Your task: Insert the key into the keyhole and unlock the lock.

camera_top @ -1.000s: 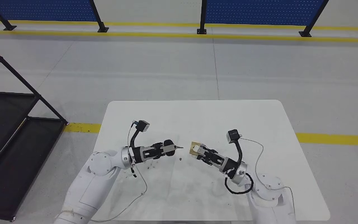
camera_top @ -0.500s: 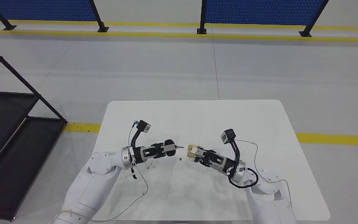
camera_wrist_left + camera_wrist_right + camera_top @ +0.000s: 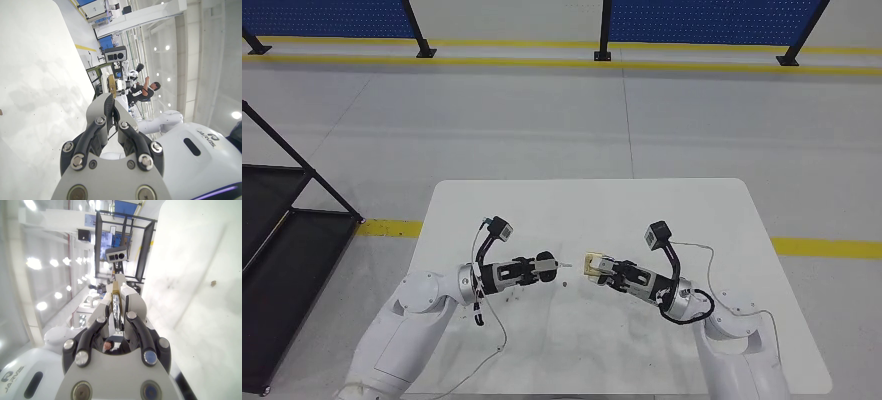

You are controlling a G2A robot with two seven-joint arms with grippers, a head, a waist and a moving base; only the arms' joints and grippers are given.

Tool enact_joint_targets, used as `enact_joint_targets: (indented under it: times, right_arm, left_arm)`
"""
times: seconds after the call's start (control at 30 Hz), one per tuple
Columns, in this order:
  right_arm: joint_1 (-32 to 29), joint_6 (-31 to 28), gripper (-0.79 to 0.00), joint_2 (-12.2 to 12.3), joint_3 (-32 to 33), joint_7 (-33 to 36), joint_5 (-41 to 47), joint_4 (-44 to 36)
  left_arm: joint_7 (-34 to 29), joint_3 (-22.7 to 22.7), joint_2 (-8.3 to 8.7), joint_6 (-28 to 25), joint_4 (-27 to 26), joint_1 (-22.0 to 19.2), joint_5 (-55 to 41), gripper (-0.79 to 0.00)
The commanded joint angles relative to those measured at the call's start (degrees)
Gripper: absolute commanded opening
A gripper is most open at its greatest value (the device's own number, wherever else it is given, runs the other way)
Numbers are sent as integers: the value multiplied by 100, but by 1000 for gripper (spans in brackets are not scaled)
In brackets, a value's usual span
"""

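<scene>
Just beyond left fingers (image 3: 96, 108) pinching key (image 3: 560, 264), lock (image 3: 111, 86) sits clamped in right fingers (image 3: 132, 302); insertion and unlocking apparently remain.

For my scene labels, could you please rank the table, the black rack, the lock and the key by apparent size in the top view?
Largest to smallest:
1. table
2. black rack, partly cut off by the picture's edge
3. lock
4. key, a thin sliver
</scene>
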Motion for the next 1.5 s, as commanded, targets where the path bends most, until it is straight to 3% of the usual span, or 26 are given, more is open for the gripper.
enact_joint_targets:
  times: [0.0,0.57,0.9,1.17,1.47]
  right_arm:
    - [37,104,-785,29,14,33,20,-33]
    - [103,299,-785,70,12,53,-25,-66]
    - [103,299,-785,70,12,53,-25,-66]
    - [103,299,-785,70,12,53,-25,-66]
    - [103,299,-785,70,12,53,-25,-66]
  left_arm:
    - [28,-9,7,66,-8,-1,-10,-785]
    - [52,-15,12,114,-1,-2,-17,-785]
    - [1305,147,-34,74,-329,511,255,-785]
    - [1619,239,-35,189,-781,702,521,-785]
    - [1579,333,-37,227,-833,597,493,-785]
